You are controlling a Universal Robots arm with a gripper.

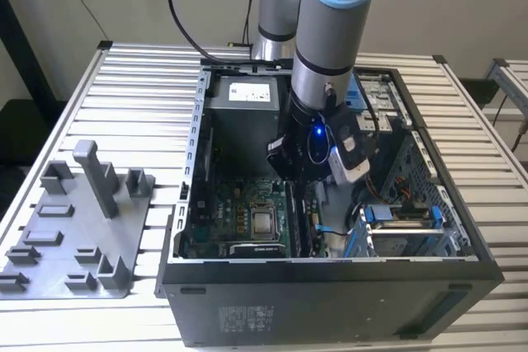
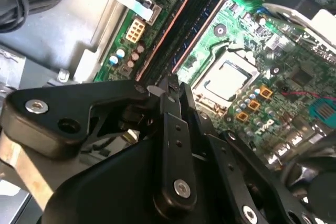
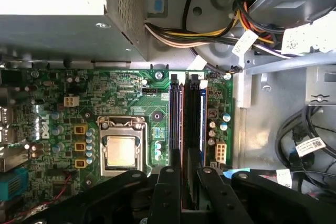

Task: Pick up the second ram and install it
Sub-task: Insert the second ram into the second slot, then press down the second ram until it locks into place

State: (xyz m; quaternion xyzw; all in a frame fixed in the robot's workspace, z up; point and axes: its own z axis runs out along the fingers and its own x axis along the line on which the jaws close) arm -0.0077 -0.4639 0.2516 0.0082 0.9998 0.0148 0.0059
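Observation:
My gripper (image 1: 299, 172) is low inside the open computer case (image 1: 330, 302), over the memory slots to the exterior view's right of the processor socket (image 3: 122, 150). In both wrist views its black fingers (image 3: 168, 192) are drawn close together at the near end of the slots. The second ram (image 3: 194, 124) shows as a thin dark strip with a blue edge, standing along a slot and running in between the fingertips. The gripper (image 3: 187, 176) is not yet shut on it. A parallel stick (image 3: 176, 119) stands in the neighbouring slot. The ram's near end is hidden by the fingers.
A grey plastic tray (image 1: 74, 237) with an upright post (image 1: 97, 177) lies on the slatted table at the exterior view's left. Inside the case are the power supply (image 3: 52, 3), bundled cables (image 3: 210, 35) and a drive cage (image 1: 404, 228) close beside the arm.

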